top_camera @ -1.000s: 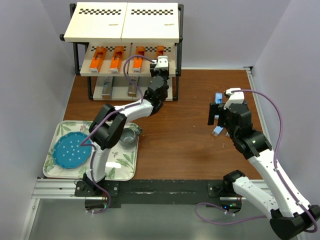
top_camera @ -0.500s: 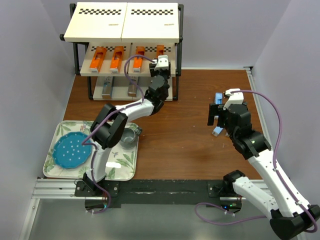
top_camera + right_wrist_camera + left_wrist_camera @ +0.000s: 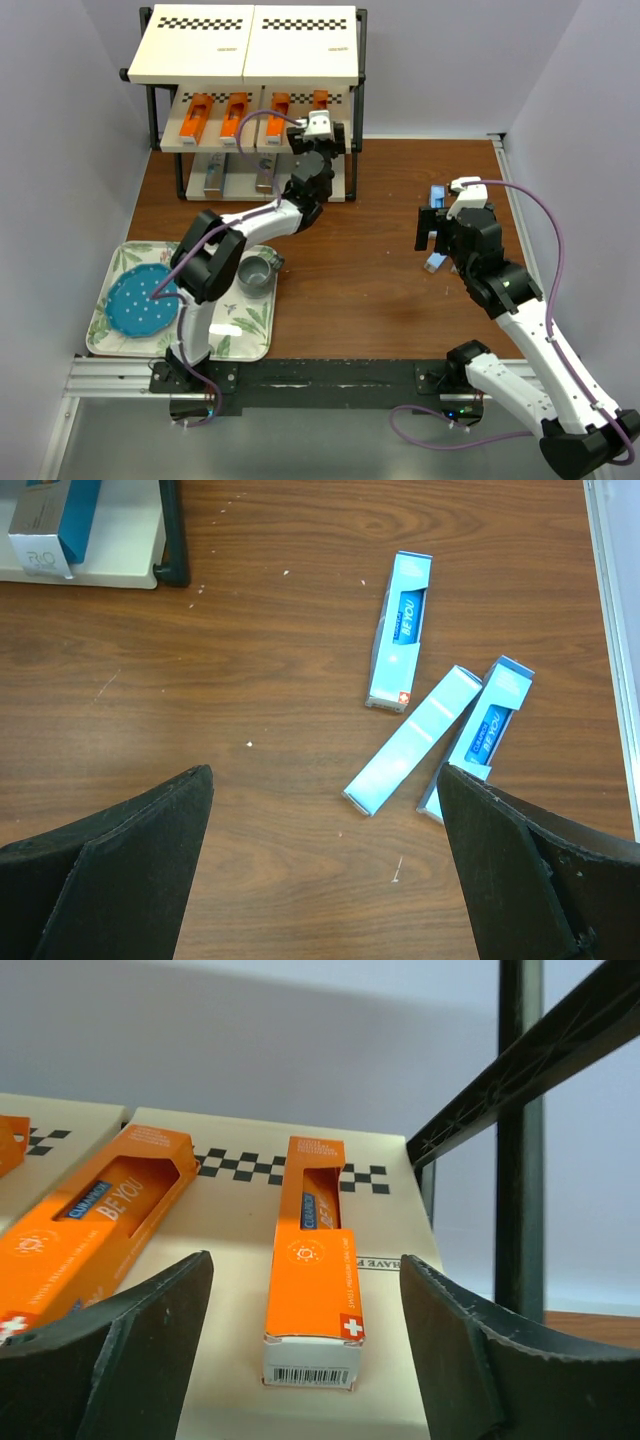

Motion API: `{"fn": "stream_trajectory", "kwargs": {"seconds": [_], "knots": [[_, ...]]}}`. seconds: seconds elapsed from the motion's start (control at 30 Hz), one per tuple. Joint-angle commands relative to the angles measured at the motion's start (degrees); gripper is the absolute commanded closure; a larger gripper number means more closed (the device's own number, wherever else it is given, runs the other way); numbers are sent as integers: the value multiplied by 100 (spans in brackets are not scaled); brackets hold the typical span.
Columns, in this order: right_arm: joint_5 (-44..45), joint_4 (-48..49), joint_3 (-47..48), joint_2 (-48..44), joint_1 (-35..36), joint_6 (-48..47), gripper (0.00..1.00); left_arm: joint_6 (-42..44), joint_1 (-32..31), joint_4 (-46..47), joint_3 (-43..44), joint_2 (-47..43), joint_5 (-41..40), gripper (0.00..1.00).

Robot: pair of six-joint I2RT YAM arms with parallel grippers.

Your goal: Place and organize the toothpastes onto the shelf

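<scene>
The desk carries the shelf at its far side. The left hand sits at the right end of the shelf's middle tier, fingers well spread and holding nothing. An orange box lies on the board between them, clear of both. The right hand hangs over the desk off to the shelf's right, spread wide and empty — the blue boxes lie on the desk just ahead of it. Counted: four orange on the middle tier, two silvery boxes visible on the bottom tier, three blue on the desk.
</scene>
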Motion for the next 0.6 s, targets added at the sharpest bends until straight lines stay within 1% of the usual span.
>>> {"fn": "stream_trajectory", "kwargs": {"seconds": [0.0, 0.13, 0.17, 0.23, 0.33, 0.37, 0.5, 0.53, 0.57], "knots": [[1, 190, 28, -117, -19, -32, 2, -391, -125, 74, -272, -927, 78, 18], [71, 111, 90, -83, -19, 3, 2, -505, -195, -128, -685, -1498, 184, 13], [89, 84, 116, -65, -19, 30, 1, -584, -213, -276, -868, -1760, 271, 12], [194, 5, 168, 22, -19, 188, 1, -637, -230, -417, -1063, -2042, 351, 10], [370, -179, 335, 189, -19, 451, 1, -804, -239, -962, -1336, -2649, 491, 7], [396, -214, 431, 251, -11, 487, 1, -857, -239, -1250, -1484, -2972, 561, 6], [572, -557, 783, 716, -19, 732, 1, -778, -239, -1981, -1793, -3809, 720, 2], [651, -601, 854, 822, -28, 777, 1, -691, -239, -2313, -1863, -3967, 720, 1], [678, -636, 994, 1040, -28, 803, 1, -647, -239, -2473, -1977, -4291, 807, 0]]}}
